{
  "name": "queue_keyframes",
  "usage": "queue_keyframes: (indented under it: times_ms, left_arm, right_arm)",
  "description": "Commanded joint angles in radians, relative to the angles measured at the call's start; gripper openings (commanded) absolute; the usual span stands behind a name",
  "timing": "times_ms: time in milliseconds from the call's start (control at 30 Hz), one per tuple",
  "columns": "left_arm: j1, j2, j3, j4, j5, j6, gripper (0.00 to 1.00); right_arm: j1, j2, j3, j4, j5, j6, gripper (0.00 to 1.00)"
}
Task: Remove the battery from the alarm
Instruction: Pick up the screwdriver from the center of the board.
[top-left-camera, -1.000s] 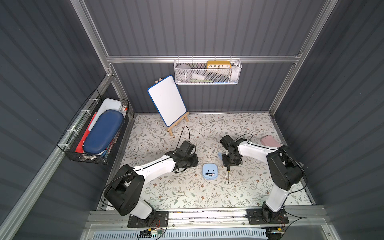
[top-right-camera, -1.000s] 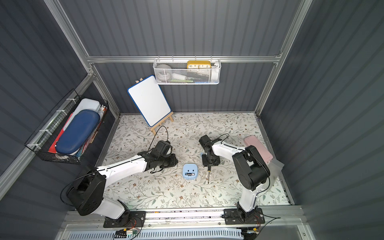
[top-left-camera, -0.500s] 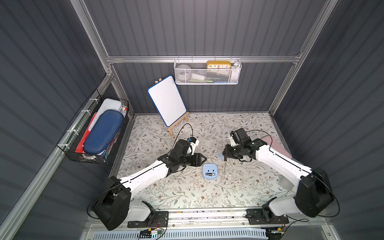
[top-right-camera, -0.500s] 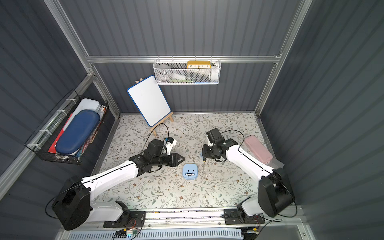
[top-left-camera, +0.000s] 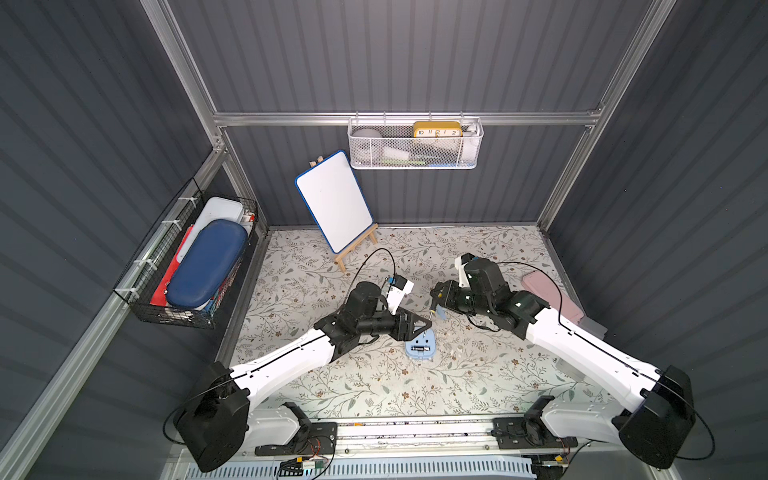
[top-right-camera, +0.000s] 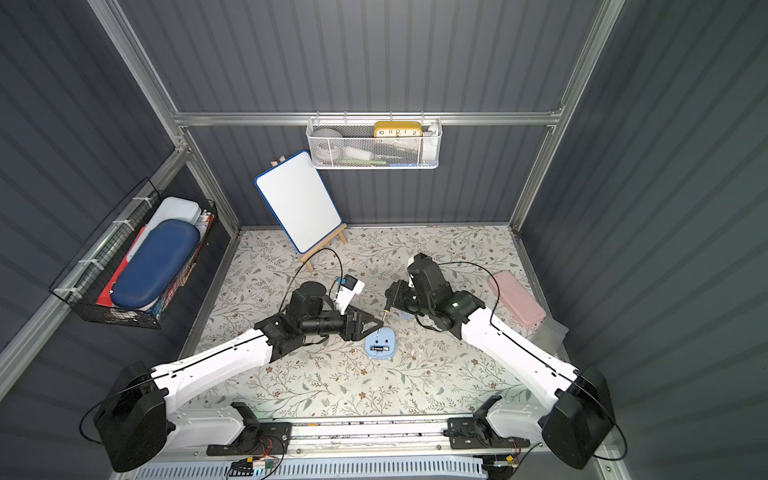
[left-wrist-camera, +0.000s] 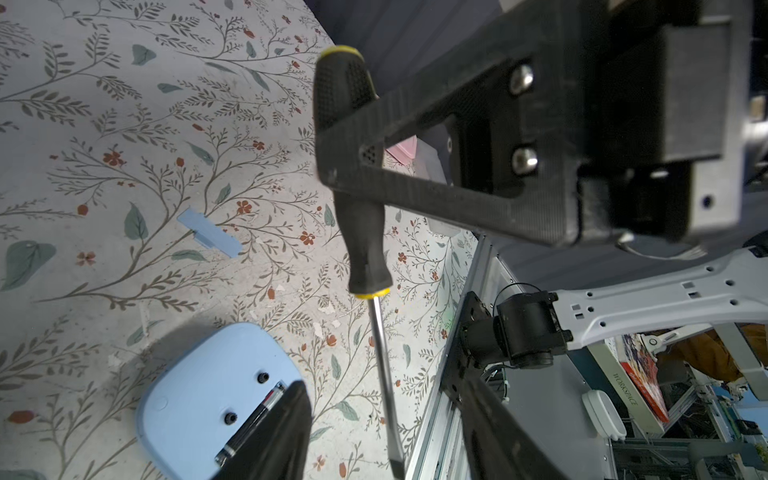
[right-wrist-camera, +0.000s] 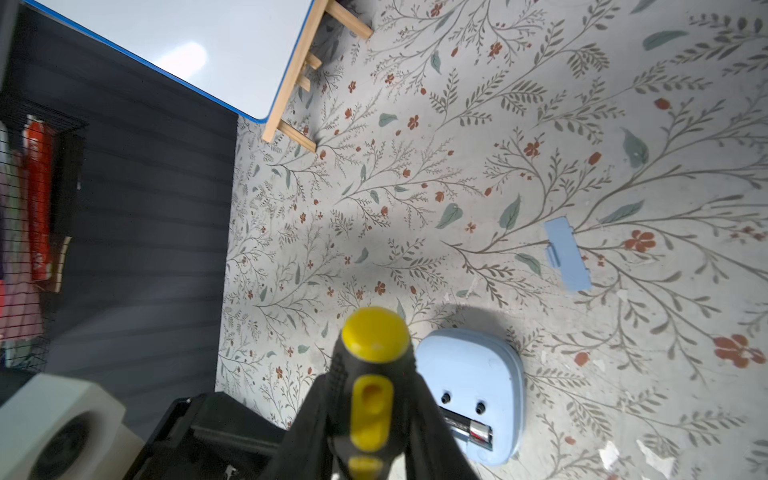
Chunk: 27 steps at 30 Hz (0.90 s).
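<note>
Battery (right-wrist-camera: 467, 428) — one — lies in one alarm (right-wrist-camera: 461, 365); one screwdriver (left-wrist-camera: 365, 245), one cover (right-wrist-camera: 567, 254).

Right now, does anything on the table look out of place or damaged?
Yes. The alarm lies face down with its back compartment open and the battery exposed. Its small blue cover lies loose on the mat, apart from it. White flakes nearby suggest the mat is chipped.

My left arm (top-left-camera: 282, 365) and right arm (top-left-camera: 582, 349) wear white shells, with black joints and bases. Thin black cables (top-left-camera: 384, 250) loop from the wrists. My right gripper (right-wrist-camera: 370, 399) has matte black, triangular fingers (left-wrist-camera: 436, 199) fastened by silver screws (left-wrist-camera: 524, 160).
</note>
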Motion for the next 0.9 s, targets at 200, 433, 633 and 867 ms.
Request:
queue_keyframes:
  times_ms: [200,433,633,867]
  left_arm:
    - [-0.031,0.03,0.019,-0.005,0.0,0.034,0.56]
    - [-0.043,0.054,0.04,-0.044,-0.05,0.06,0.24]
    - [-0.044,-0.008,-0.002,0.007,-0.109,0.049,0.0]
    - [-0.045,-0.027,-0.014,0.001,-0.135,0.06,0.0]
  right_arm:
    - [0.041,-0.016,-0.015,0.072,0.032,0.075,0.08]
    - [0.053,-0.051,0.007,0.06,0.022,0.079,0.07]
    - [0.059,-0.05,0.004,0.048,0.024,0.066,0.07]
    - [0.059,-0.047,-0.016,0.086,-0.01,0.052,0.3]
